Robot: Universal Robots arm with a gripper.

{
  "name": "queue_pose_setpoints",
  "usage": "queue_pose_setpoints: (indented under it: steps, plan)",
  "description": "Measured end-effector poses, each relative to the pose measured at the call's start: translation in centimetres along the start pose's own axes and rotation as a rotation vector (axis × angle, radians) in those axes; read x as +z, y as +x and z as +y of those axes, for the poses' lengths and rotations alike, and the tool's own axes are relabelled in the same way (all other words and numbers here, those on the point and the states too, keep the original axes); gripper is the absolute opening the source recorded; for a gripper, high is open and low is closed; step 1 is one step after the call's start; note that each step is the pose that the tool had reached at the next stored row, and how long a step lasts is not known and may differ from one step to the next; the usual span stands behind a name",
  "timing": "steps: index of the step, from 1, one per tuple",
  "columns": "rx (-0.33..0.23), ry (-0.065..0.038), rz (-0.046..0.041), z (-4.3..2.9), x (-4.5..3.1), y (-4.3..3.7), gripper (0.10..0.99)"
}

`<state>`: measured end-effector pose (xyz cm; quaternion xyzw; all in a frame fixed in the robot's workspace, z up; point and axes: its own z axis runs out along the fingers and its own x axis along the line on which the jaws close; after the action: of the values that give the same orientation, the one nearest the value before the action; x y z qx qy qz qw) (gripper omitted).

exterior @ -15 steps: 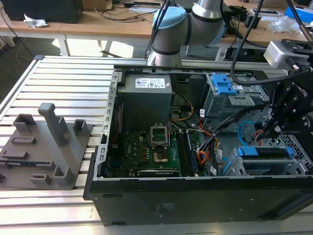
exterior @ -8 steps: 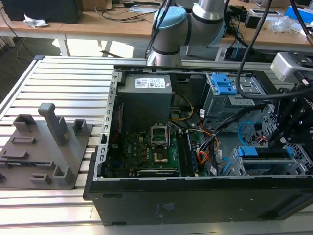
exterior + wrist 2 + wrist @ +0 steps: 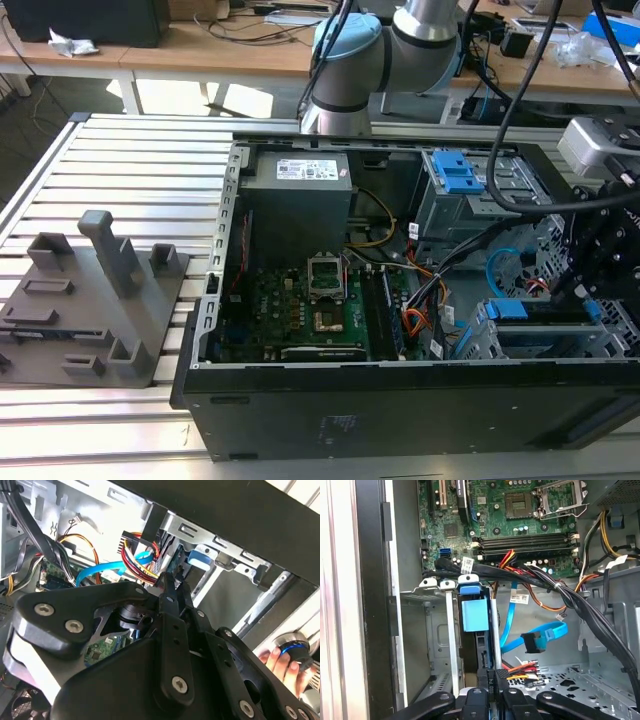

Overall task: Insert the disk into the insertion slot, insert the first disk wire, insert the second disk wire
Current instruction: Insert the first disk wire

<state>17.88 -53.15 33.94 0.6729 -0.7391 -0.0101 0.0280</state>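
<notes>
The disk [image 3: 475, 615] stands in its blue caddy inside the insertion slot [image 3: 436, 645], a grey perforated cage in the case's corner; the exterior view has the disk [image 3: 522, 312] at its lower right. My gripper [image 3: 492, 687] is shut on the black plug of the first disk wire [image 3: 522, 671], an orange-red-black bundle, right at the disk's near edge. In the second wrist view the gripper [image 3: 175, 587] sits beside the blue caddy tab [image 3: 200, 557]. The second disk wire [image 3: 540, 637], light blue with a dark plug, hangs loose beside the cage.
A thick black cable bundle [image 3: 580, 607] crosses above the cage. The motherboard [image 3: 300, 300] and power supply [image 3: 300, 195] take up the rest of the case. A grey fixture [image 3: 95, 300] lies at the exterior view's left. A person's hand [image 3: 280, 660] grips a knob outside the case.
</notes>
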Motion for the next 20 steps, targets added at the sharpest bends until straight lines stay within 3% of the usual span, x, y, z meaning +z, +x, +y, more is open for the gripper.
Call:
queue_pose_setpoints:
  steps: [7, 13, 20]
  plan:
    - [0.0, 0.0, -0.0012, -0.25, 0.16, -0.01, 0.176]
    - [0.0, 0.001, -0.0042, 0.44, 0.21, 0.07, 0.176]
    - [0.0, 0.0, -0.0045, 0.0, 0.37, 0.03, 0.176]
